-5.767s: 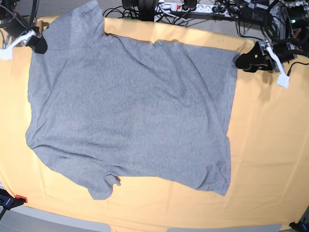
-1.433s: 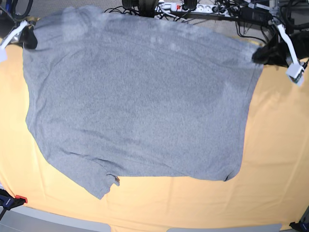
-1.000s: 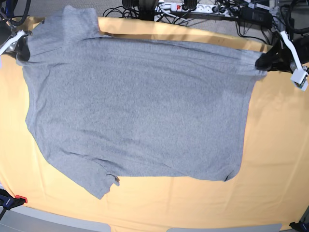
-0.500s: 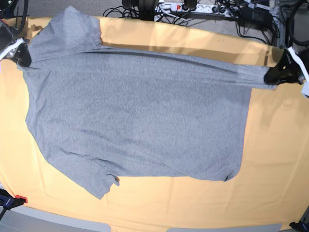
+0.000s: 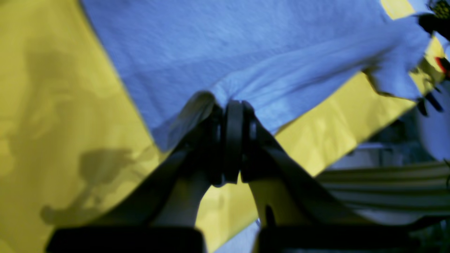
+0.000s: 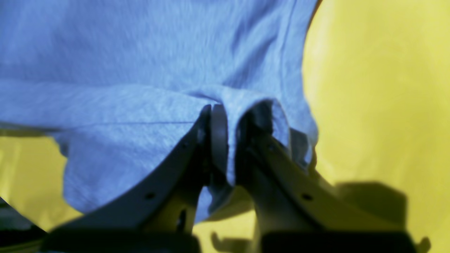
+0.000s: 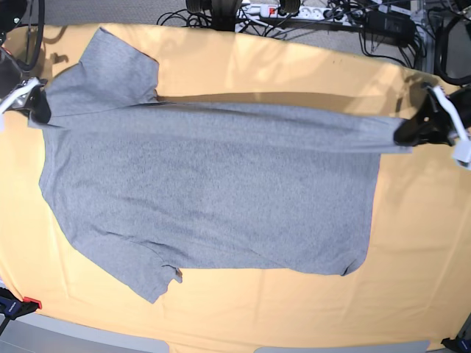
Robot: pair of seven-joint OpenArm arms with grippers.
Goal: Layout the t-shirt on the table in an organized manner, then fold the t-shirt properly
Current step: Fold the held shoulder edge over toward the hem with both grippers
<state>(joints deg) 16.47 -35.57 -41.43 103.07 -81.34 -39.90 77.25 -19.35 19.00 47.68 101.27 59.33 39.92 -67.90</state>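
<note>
The t-shirt [image 7: 206, 191] lies spread across the table [image 7: 419, 243]. The left gripper [image 7: 406, 134] and right gripper [image 7: 40, 107] each pinch its far edge. Pulling too hard could bunch it.

Matt heathered knit t-shirt [image 7: 213, 191], smooth faintly creased cloth table [image 7: 412, 243]

The base view looks down over the whole table [image 7: 412, 243]; both wrist views sit close behind their jaws, sharing the t-shirt [image 7: 206, 191].
</note>
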